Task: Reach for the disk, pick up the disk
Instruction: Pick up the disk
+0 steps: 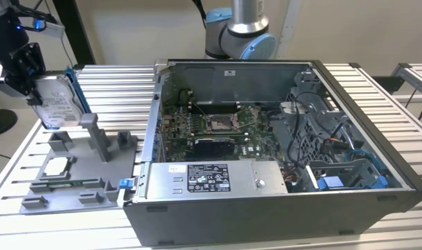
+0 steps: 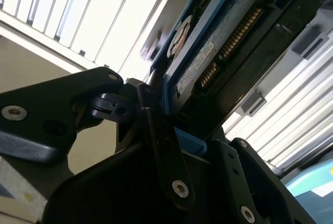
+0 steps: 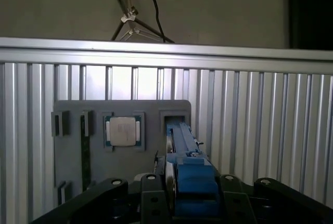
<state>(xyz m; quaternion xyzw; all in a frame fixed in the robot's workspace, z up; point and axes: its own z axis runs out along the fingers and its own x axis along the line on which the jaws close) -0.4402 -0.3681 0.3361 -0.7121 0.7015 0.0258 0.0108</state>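
Slatted metal table (image 1: 377, 104), beige wall (image 1: 141, 31) behind. At the exterior view's left, hand (image 1: 32, 86) pinches the disk (image 1: 58, 107), upright and clear of the grey fixture tray (image 1: 65, 182) below it. White-topped chip (image 1: 58, 165) sits in the tray. Open computer case (image 1: 266, 203) at the right.

A plain beige wall (image 1: 134, 31) stands behind the ribbed silver aluminium table (image 1: 387, 109). A thin metal tripod (image 3: 129, 15) stands just beyond that table.
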